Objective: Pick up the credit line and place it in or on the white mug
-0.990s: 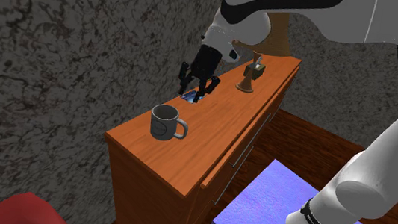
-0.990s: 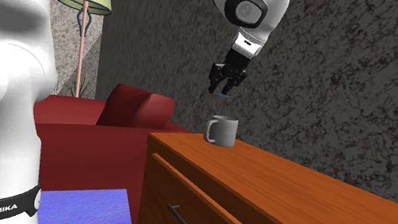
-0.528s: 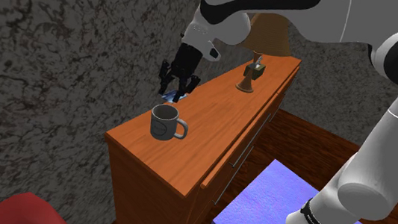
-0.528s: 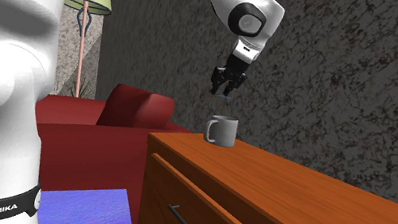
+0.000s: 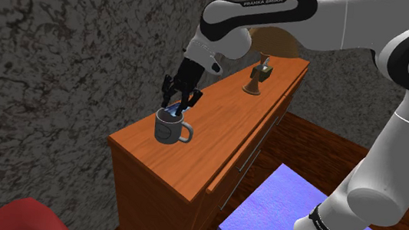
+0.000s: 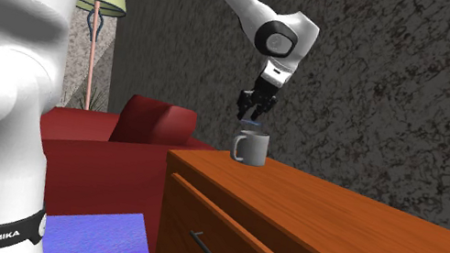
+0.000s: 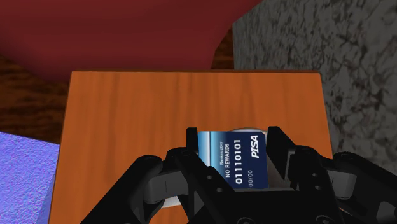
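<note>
"Where was the credit card?"
"Clasped roughly flat between the fingers of the gripper, just above the mouth of the grey mug."
"And the mug?"
"Upright on the wooden surface, near the end by the red couch."

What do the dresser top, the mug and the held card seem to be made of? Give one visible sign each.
Dresser top: wood, orange-brown with grain lines, smooth finish.
Mug: matte grey; ceramic or metal, the look leaves it open.
Card: probably plastic, thin, dark blue, with printed white lettering.
</note>
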Robot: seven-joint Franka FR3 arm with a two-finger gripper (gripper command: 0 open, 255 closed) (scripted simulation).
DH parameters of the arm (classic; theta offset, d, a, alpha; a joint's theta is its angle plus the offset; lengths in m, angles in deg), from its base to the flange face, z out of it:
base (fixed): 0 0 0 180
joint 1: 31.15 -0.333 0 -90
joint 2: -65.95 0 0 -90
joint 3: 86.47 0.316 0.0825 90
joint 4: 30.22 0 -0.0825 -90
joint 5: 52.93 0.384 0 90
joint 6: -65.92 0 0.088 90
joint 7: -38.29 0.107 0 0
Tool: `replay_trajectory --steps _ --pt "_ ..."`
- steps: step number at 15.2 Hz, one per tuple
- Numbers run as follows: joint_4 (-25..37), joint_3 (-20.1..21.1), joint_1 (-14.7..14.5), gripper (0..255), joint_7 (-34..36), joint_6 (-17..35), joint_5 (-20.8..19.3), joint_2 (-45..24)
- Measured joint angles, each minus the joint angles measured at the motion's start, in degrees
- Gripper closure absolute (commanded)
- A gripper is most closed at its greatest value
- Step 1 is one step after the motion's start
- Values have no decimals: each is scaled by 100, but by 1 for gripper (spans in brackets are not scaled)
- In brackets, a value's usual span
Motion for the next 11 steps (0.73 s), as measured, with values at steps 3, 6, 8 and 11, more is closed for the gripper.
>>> replay_trajectory --steps 3,6,8,11 --pt "-140 7 -11 255 -98 174 29 -57" --pt "-259 13 -22 255 -198 350 57 -136" --pt "-283 13 -22 255 -224 384 63 -152" --pt "-293 13 -22 255 -230 395 66 -152"
